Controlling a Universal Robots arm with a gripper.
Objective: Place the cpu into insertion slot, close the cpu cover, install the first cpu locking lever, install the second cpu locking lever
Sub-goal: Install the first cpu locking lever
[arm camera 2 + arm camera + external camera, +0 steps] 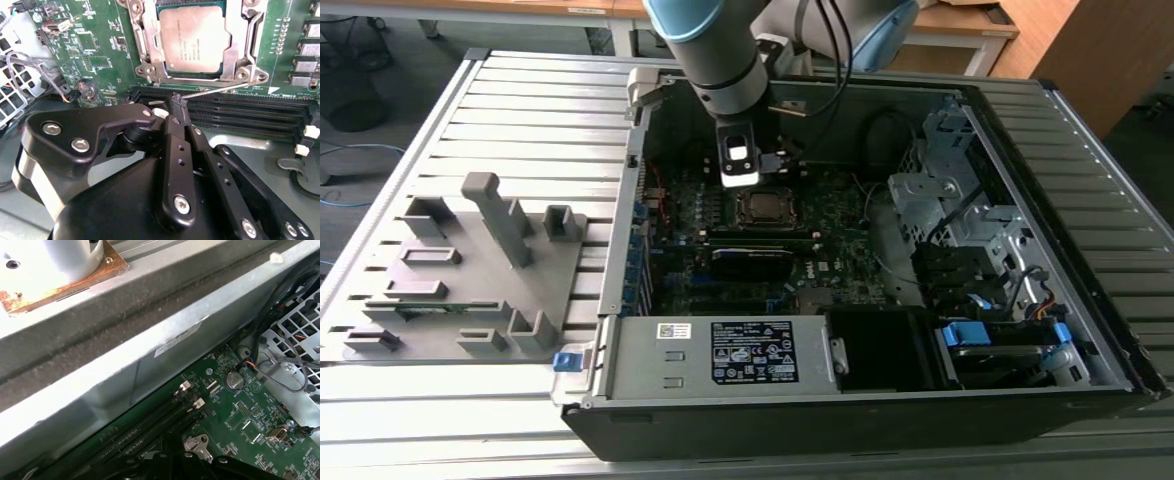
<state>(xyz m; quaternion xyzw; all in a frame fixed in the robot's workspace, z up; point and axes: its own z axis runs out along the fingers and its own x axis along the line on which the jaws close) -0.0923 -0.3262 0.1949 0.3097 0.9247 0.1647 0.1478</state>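
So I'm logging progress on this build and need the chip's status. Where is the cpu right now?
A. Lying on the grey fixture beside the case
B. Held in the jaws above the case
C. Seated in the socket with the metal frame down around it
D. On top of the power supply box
C: in the second wrist view the cpu sits in the insertion slot with the cpu cover framing it.

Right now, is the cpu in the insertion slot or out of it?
In. In the second wrist view the cpu lies flat inside the insertion slot, with the cpu cover framing its edges. Whether it is fully seated, I cannot tell.
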